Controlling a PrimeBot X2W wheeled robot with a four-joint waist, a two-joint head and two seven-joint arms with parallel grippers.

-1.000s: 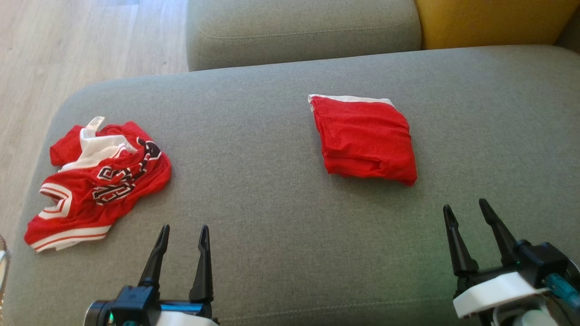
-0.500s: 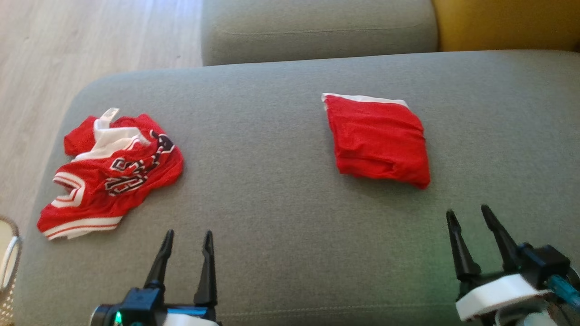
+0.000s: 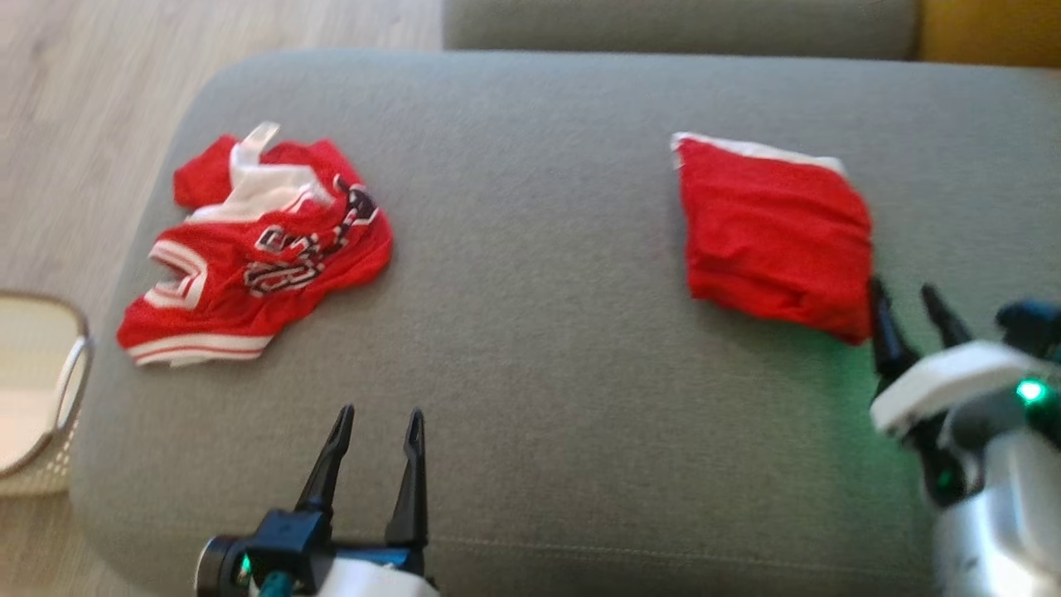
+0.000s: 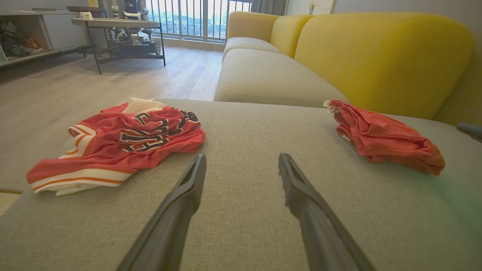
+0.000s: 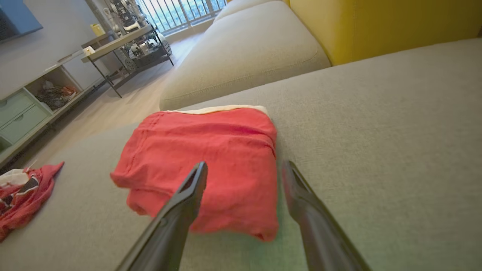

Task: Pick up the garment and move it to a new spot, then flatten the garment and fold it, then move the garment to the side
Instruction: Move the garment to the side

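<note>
A crumpled red jersey (image 3: 257,249) with white trim and dark lettering lies at the left end of the grey sofa cushion (image 3: 530,356); it also shows in the left wrist view (image 4: 124,145) and at the left edge of the right wrist view (image 5: 19,195). A folded red garment (image 3: 771,228) lies to the right (image 4: 384,137) (image 5: 211,158). My left gripper (image 3: 380,410) is open and empty over bare cushion, near the front edge (image 4: 241,157). My right gripper (image 3: 902,286) is open, its fingers at the folded garment's near right corner (image 5: 244,164), holding nothing.
A pale basket (image 3: 79,373) stands on the wooden floor (image 3: 75,99) off the cushion's left end. A second grey cushion (image 3: 663,21) and the yellow sofa back (image 4: 376,56) lie beyond. A dark-legged table (image 4: 116,24) stands far across the room.
The head camera has turned, shifting the whole picture right and bringing the basket in. My right gripper has moved forward to the folded garment's near corner. The left gripper stays open in place.
</note>
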